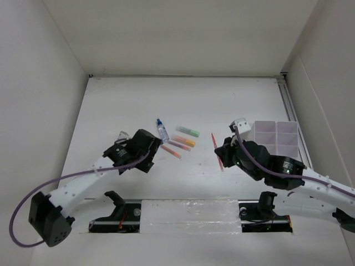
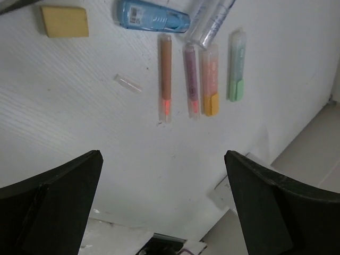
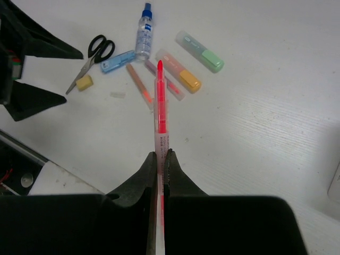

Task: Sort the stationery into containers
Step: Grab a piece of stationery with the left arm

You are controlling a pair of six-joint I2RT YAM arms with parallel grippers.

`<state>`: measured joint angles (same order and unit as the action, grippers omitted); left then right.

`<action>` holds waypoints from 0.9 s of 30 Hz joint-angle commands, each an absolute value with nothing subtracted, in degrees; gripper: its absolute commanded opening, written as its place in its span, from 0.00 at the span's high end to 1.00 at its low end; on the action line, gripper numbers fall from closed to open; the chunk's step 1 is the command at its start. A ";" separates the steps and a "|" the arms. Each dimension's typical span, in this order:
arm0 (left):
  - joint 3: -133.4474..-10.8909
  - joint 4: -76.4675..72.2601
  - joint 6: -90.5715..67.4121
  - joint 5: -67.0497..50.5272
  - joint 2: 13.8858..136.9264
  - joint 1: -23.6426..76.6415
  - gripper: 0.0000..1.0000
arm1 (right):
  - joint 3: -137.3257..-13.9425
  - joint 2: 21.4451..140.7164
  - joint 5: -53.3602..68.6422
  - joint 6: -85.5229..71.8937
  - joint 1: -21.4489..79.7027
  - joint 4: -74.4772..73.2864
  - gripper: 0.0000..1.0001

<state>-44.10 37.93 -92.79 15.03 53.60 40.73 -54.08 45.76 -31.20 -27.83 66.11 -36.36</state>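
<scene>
Right gripper (image 3: 160, 157) is clenching a red pen (image 3: 161, 103) lengthwise, probably for carrying to the organiser (image 1: 275, 134); left gripper (image 2: 163, 159) is hanging released.

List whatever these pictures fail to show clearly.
- Scissors: top view, cannot be picked out beside the left arm.
- Clear bottle: left wrist view, cut off by the top edge.
- Organiser: top view, near edge covered by the right arm; right wrist view shows only a sliver.
- Red pen: print too small to read.
</scene>
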 commanded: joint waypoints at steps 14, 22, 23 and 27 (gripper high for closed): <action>-42.80 30.41 -107.93 15.21 69.69 40.43 0.21 | -52.39 42.54 -29.98 -26.99 66.71 -30.24 1.00; -42.80 28.48 -109.07 14.68 77.33 40.43 0.31 | -51.25 41.48 -29.97 -26.98 66.71 -29.18 1.00; -42.80 28.48 -109.07 14.68 77.87 40.43 0.31 | -51.24 41.48 -29.97 -26.98 66.71 -29.18 1.00; -43.42 28.48 -109.59 14.68 78.93 39.90 0.36 | -50.72 40.96 -28.65 -26.37 66.71 -28.56 1.00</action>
